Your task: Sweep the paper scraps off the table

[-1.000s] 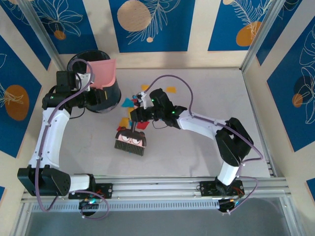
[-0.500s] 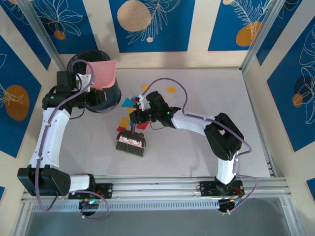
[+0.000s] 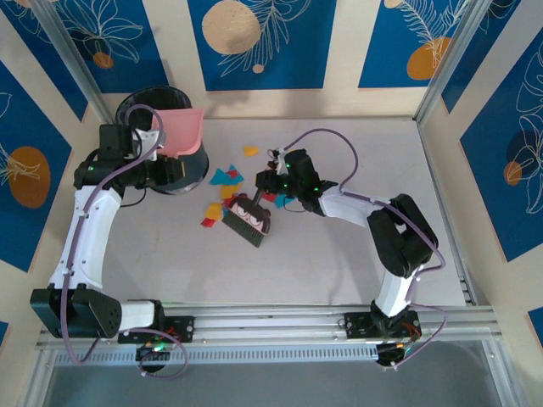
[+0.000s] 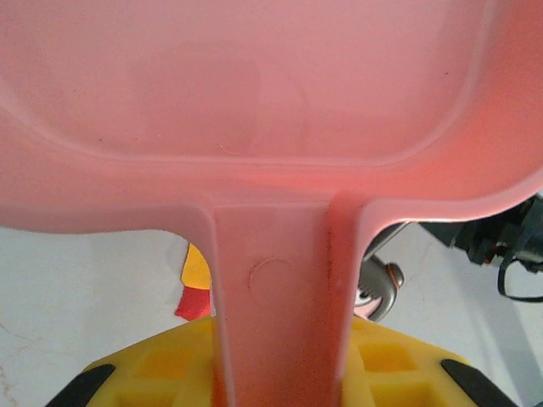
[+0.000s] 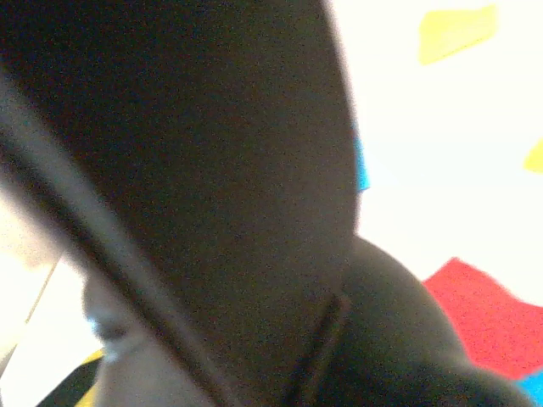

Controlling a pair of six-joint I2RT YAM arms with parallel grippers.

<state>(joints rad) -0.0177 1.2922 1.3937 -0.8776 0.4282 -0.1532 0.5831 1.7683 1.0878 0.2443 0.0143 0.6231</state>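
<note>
Paper scraps (image 3: 222, 176) in teal, red and orange-yellow lie scattered on the table (image 3: 339, 271) left of centre, with one orange bit (image 3: 251, 151) farther back. My right gripper (image 3: 270, 188) is shut on the handle of the small face-printed brush (image 3: 248, 220), whose bristles rest tilted on the table just right of the scraps. In the right wrist view the dark brush (image 5: 212, 170) blocks most of the picture, with a red scrap (image 5: 484, 314) and a yellow scrap (image 5: 458, 32) beyond it. My left gripper (image 3: 159, 161) is shut on the handle of the pink dustpan (image 3: 182, 131), held over the bin; the dustpan (image 4: 254, 85) looks empty inside.
A black round bin (image 3: 144, 110) stands at the back left, under the dustpan. Aluminium rails (image 3: 280, 318) edge the near side, and patterned walls close the other sides. Bare table stretches to the right and toward the front.
My right gripper has carried the brush down and to the right, turning it to a slant beside the scraps. The dustpan has shifted slightly over the bin.
</note>
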